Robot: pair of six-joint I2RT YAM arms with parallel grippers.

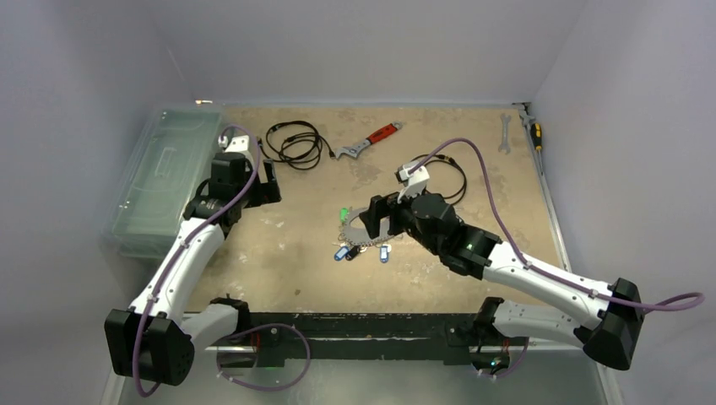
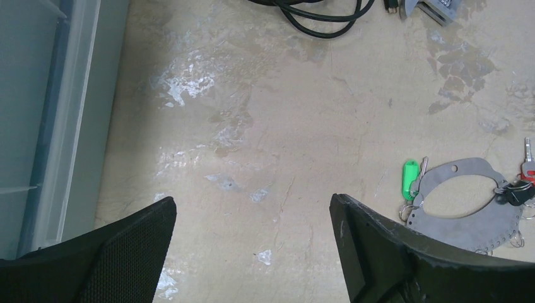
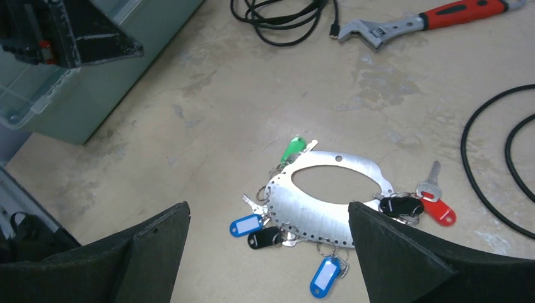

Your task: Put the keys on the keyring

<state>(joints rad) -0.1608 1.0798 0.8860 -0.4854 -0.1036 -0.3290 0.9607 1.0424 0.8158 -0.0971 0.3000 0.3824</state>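
Keys [image 3: 245,225] number six, each with a plastic tag: two blue, two black, one green, one red. All sit at the rim of the one keyring [image 3: 315,214], a flat grey metal plate with an oval cutout and small holes along its edge, lying in the middle of the surface [image 1: 295,253]. The right hand [image 3: 268,211] hangs released above it. The left hand [image 2: 252,202], also released, is nearer the left edge.

keys [image 3: 245,225] around keyring [image 3: 315,218], wrench [image 3: 416,22] behind

Left pincer [image 2: 252,201] gaping, right pincer [image 3: 268,206] gaping wide
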